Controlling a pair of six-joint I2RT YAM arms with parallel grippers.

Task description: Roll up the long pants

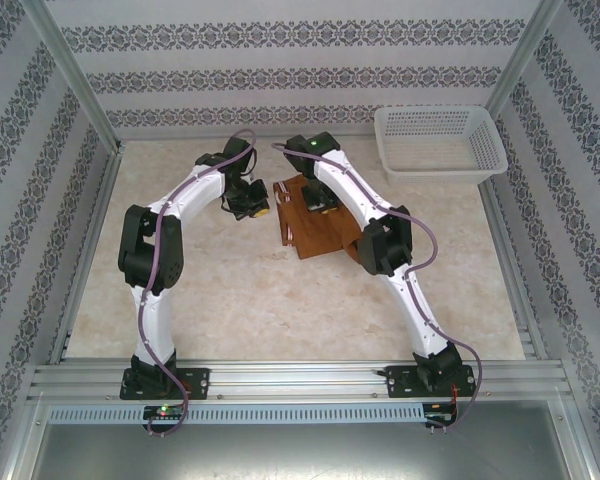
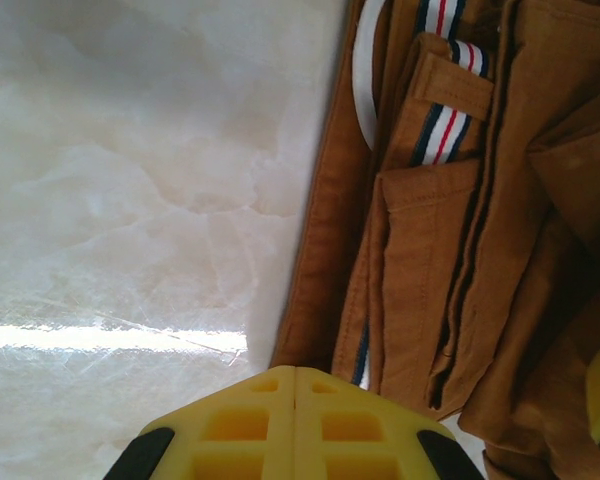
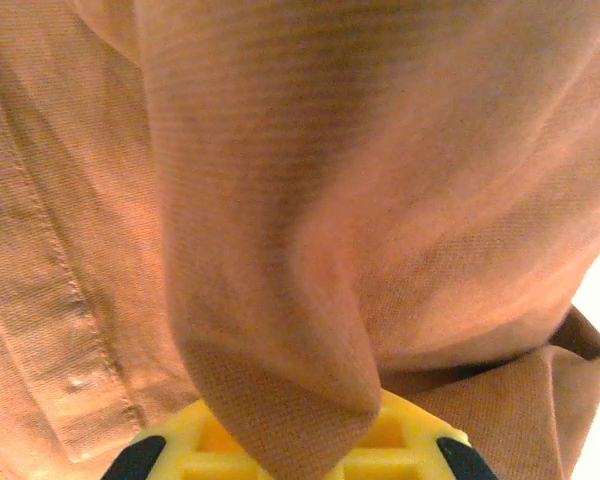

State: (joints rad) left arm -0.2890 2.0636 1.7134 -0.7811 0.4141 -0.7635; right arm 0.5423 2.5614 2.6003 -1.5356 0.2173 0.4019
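Right gripper [image 3: 290,445] sits low over the pants [image 3: 280,200], and a thick fold of the brown cloth runs down between its yellow fingers [image 3: 400,440], so it appears clamped on that fold. Left gripper [image 2: 295,425] has its fingers pressed together with nothing between them. It hangs over bare table [image 2: 130,200] just left of the bundle's left edge, apart from the cloth. From above, the pants [image 1: 310,240] lie as a compact, multi-layered bundle at the middle of the table [image 1: 230,290], toward the far side, under the right gripper [image 1: 318,203] and just right of the left gripper [image 1: 252,205]. A white basket [image 1: 438,172] stands well apart at the far right corner. The legs are no longer spread out. Stacked layers and the waistband [image 2: 450,80] with its striped lining [image 2: 442,130] show along the left side. Judged from this, most of the length is gathered, but the bundle looks flat and folded rather than round. The last turns and a tidy finish are probably left.
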